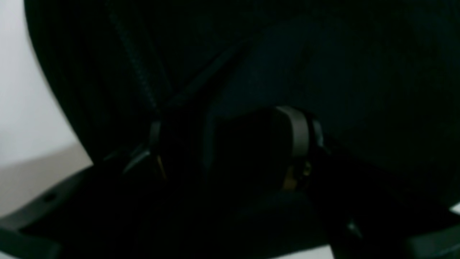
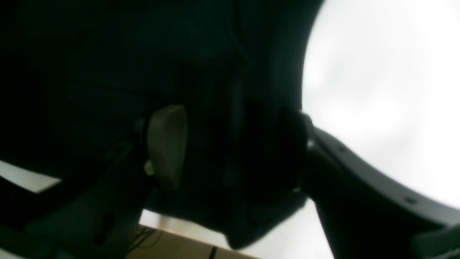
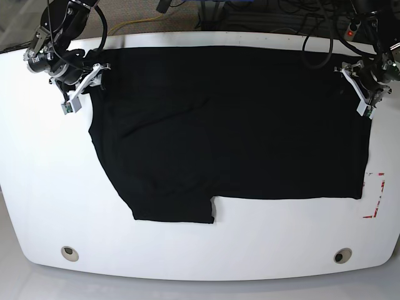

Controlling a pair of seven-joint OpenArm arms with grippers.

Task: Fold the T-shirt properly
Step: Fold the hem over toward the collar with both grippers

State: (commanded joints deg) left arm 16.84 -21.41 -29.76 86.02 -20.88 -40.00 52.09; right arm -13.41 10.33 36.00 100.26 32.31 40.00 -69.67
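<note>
- White desk [image 3: 44, 187] fills the base view, and the T-shirt [image 3: 231, 119] lies spread flat across its far half, black against the white.
- Its far edge runs close along the desk's back rim; the near edge steps, with a flap hanging lower at the view's left-centre and a straight hem further right.
- Plenty of bare desk shows in front of the near edge and down the view's left side; on the view's right the cloth stops short of some red tape marks [image 3: 375, 199].
- Right claw [image 3: 80, 84] sits at the shirt's far corner on the view's left, left claw [image 3: 364, 87] at the far corner on the view's right, each right on the cloth's edge.
- Left wrist view: dark and blurred, black fabric covers nearly all of it, the left claw [image 1: 230, 144] has its fingers open over the cloth, and a strip of pale surface shows past the curved edge at left.
- Right wrist view: same story, the right claw [image 2: 230, 144] is open over the black cloth, one pale finger pad [image 2: 167, 144] showing against it, bright open white beyond the edge at right.
</note>
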